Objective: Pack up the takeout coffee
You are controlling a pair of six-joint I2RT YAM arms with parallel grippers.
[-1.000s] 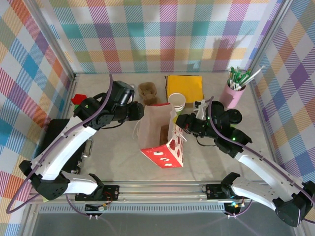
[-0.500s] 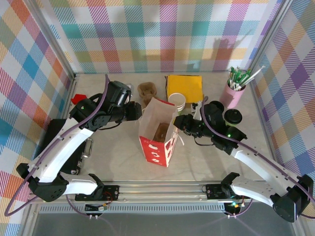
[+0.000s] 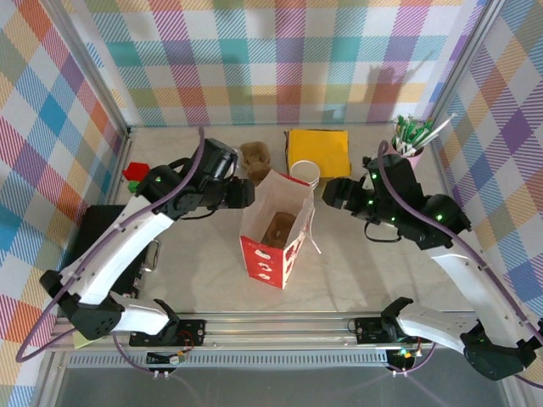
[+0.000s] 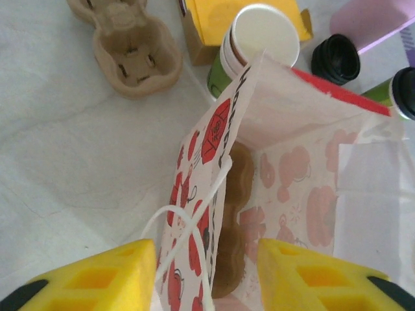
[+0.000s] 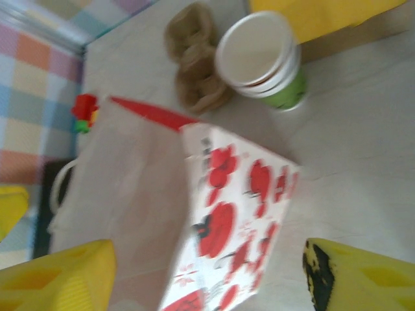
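A white paper bag [image 3: 270,254] with red prints stands upright and open at the table's middle, a brown pulp carrier [image 3: 278,227] inside it. My left gripper [image 3: 244,193] is at the bag's left top edge. In the left wrist view its yellow fingers [image 4: 97,278] stand apart on either side of the bag's wall [image 4: 207,162] and string handle, without pinching them. My right gripper [image 3: 333,195] hangs open to the right of the bag [image 5: 240,214], clear of it. A nested pile of white and green cups [image 3: 305,175] stands behind the bag. The single takeout coffee shows at the right edge of the left wrist view.
A second brown carrier [image 3: 254,157] lies behind the bag on the left. A yellow box [image 3: 318,151] sits at the back. A pink holder [image 3: 411,153] with green sticks stands back right. A black lid [image 4: 335,59] lies near it. A black device [image 3: 102,222] sits at the left.
The bag went from tilted to upright. My right gripper let go of its right edge, opened wide and drew back to the right. My left gripper's fingers spread apart.
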